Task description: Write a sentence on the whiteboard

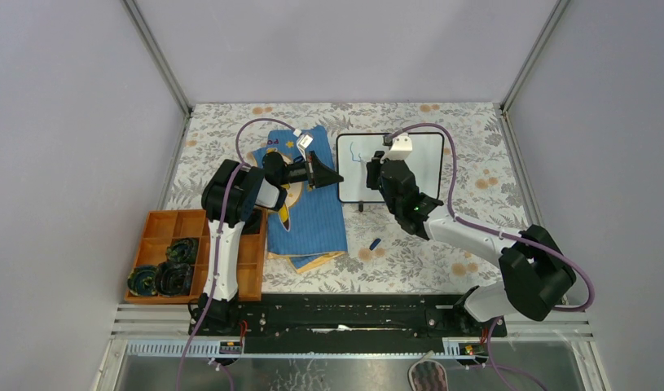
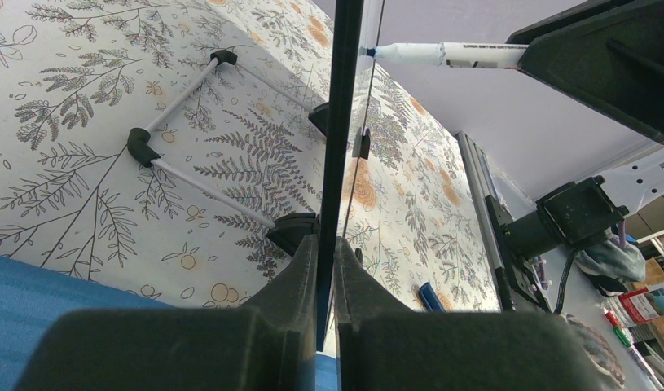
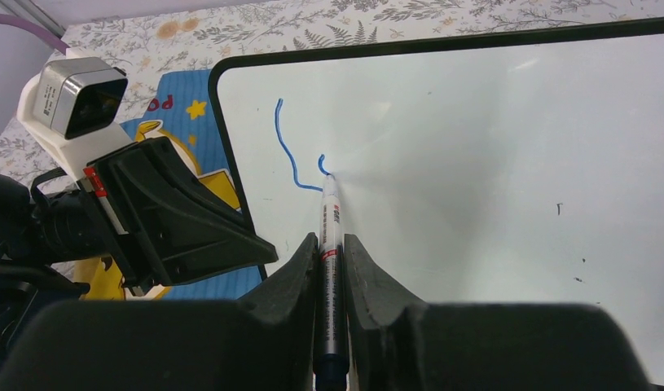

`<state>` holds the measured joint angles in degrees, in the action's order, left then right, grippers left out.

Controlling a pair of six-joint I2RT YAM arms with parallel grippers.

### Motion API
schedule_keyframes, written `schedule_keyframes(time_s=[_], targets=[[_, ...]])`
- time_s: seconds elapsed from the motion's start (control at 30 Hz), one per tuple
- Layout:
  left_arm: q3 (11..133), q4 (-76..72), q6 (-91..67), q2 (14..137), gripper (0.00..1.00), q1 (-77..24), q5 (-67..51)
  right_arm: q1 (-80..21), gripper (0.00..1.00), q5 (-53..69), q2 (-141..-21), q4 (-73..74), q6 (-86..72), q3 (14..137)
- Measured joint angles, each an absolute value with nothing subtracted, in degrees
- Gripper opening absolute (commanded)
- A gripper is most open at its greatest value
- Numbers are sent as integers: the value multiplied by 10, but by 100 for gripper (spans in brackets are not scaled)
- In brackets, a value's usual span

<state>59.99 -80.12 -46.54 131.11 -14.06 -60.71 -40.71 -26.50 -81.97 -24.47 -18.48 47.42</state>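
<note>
My right gripper (image 3: 330, 244) is closed on a marker (image 3: 330, 213). The barrel is pinched between the 2 fingers and points away from the wrist, with its tip touching the whiteboard (image 3: 491, 138). My left gripper (image 2: 327, 244) is closed on the left edge of that board, squeezing the thin black frame between its 2 fingers.

The floral table (image 1: 442, 261) carries everything. The whiteboard sits toward the far middle of it, just right of a blue cartoon-print cloth (image 1: 316, 224) that my left arm reaches across. The board is tipped up. At the near left stands an orange tray (image 1: 161, 228) with compartments, and dark round things fill its near ones.

In the left wrist view, thin white rods with black corner pieces (image 2: 141, 147) show on the table side of the board. A small blue cap (image 1: 375, 243) lies on the table near of the board, apart from it.

Of the sentence (image 3: 286, 151) only 2 blue marks show, both on the left part of the board. One is a tall stroke bending into a foot like an L. The other, just right of it, is a small hook where the marker tip rests.
</note>
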Motion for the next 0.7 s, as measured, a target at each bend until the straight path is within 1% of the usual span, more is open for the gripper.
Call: schedule_keyframes(time_s=[0.7], targets=[[600,-801,-463,1311,0,-141,-607,-397,0,-276,-812,-220,-183,490]])
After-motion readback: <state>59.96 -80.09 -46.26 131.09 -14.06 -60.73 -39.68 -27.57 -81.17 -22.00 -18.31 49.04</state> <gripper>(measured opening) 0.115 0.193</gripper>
